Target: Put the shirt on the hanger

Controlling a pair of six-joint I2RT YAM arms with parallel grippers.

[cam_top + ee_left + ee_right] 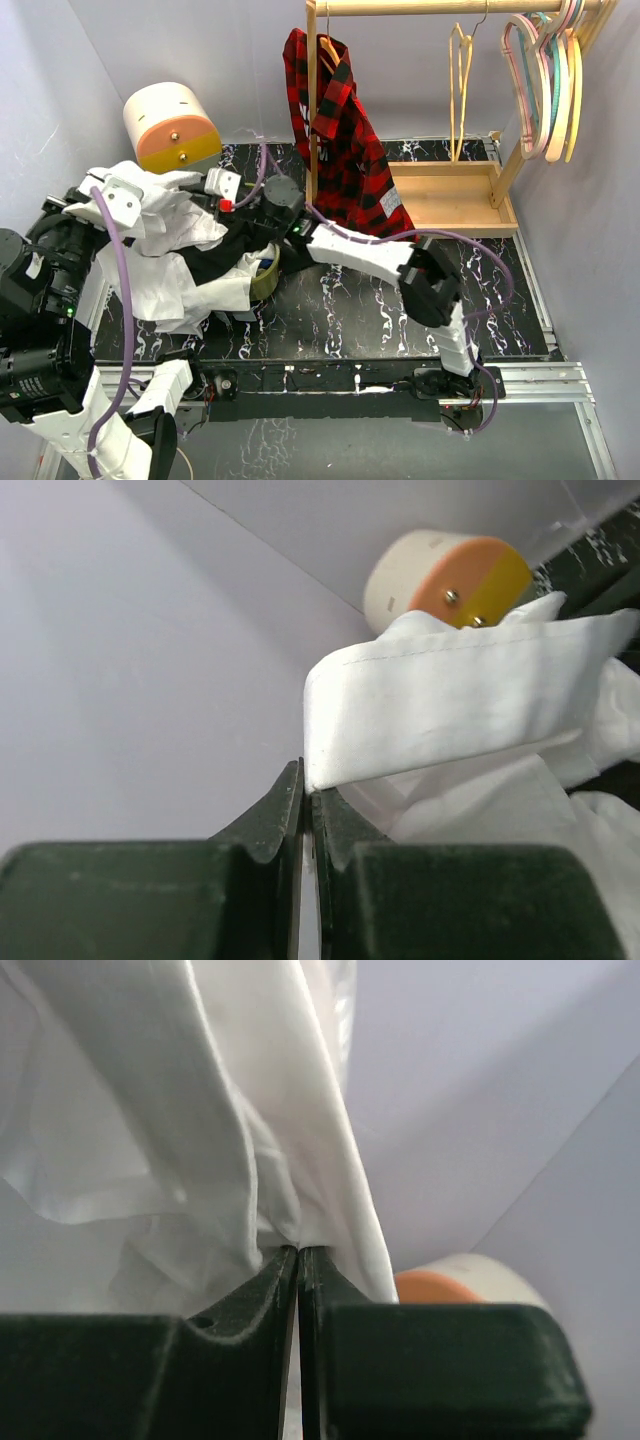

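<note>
Left claw (308,790), right claw (298,1257) clamping shirt (450,690)

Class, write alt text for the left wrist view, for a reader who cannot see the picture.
The left end effector, its two dark green fingers closed together, pinches a stitched edge of the white shirt, which spreads up and to the right. Behind the shirt sits a cream drum with an orange and yellow face, against a pale wall.
</note>
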